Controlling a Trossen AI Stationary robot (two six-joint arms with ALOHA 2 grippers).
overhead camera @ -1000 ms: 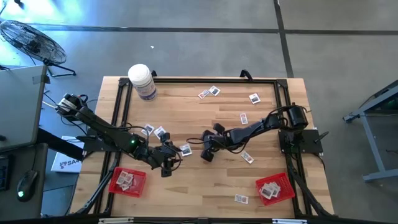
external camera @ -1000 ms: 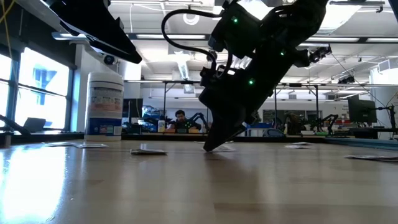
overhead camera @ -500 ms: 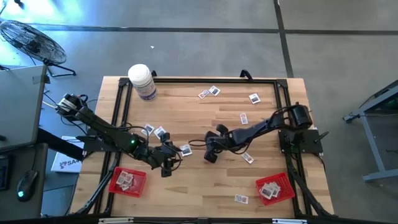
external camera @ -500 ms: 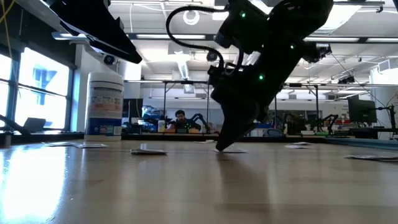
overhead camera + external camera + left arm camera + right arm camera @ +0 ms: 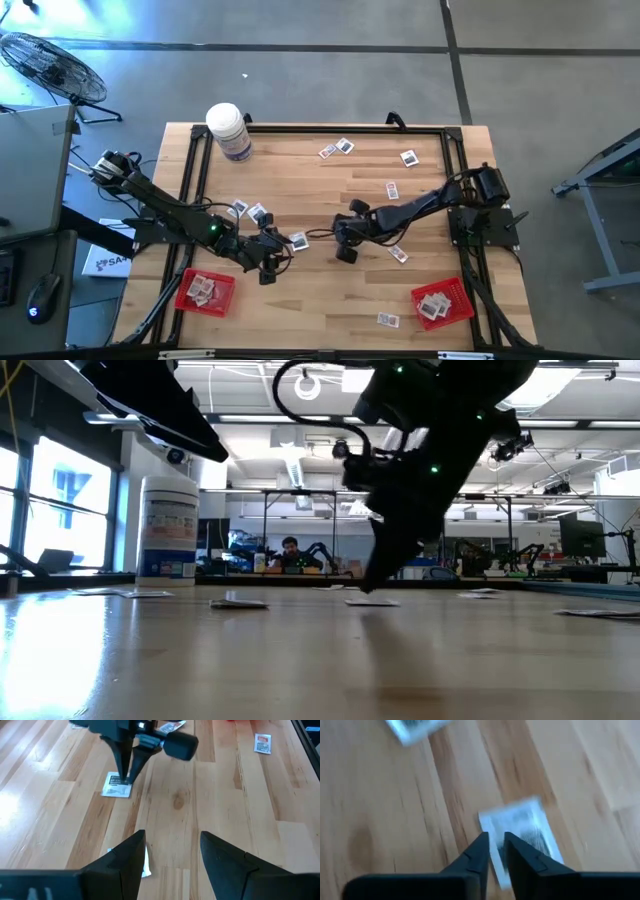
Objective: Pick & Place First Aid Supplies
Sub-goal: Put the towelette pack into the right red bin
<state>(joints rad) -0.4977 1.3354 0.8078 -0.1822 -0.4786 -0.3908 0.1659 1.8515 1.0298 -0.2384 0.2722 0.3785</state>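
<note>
Small white square packets lie scattered flat on the wooden table. My right gripper (image 5: 347, 254) stands mid-table, pointing down, its fingers nearly shut with the tips just above one packet (image 5: 522, 827). That packet also shows in the left wrist view (image 5: 117, 787) and the low view (image 5: 370, 601). My left gripper (image 5: 172, 851) is open and hovers well above the table's left-centre (image 5: 273, 256). A second packet (image 5: 145, 864) lies flat below one of its fingers, not touching it. My right gripper comes from above, pointing steeply down, with its nearly shut fingertips (image 5: 482, 845) just above the packet near one edge (image 5: 495, 851). The packet lies flat on the table under the tips (image 5: 128, 781). No edge sits between the fingers.
A red tray (image 5: 188, 296) near the left front corner and another red tray (image 5: 459, 295) near the right front each hold packets. A large white bottle (image 5: 229, 130) stands at the far left. Loose packets lie at the far side (image 5: 336, 149), right (image 5: 391, 188) and near edge (image 5: 387, 319).
My right gripper has moved a short way toward the table's right edge, its tips lifted a little off the table. In the low view the packet under the tips has slid along with it.
</note>
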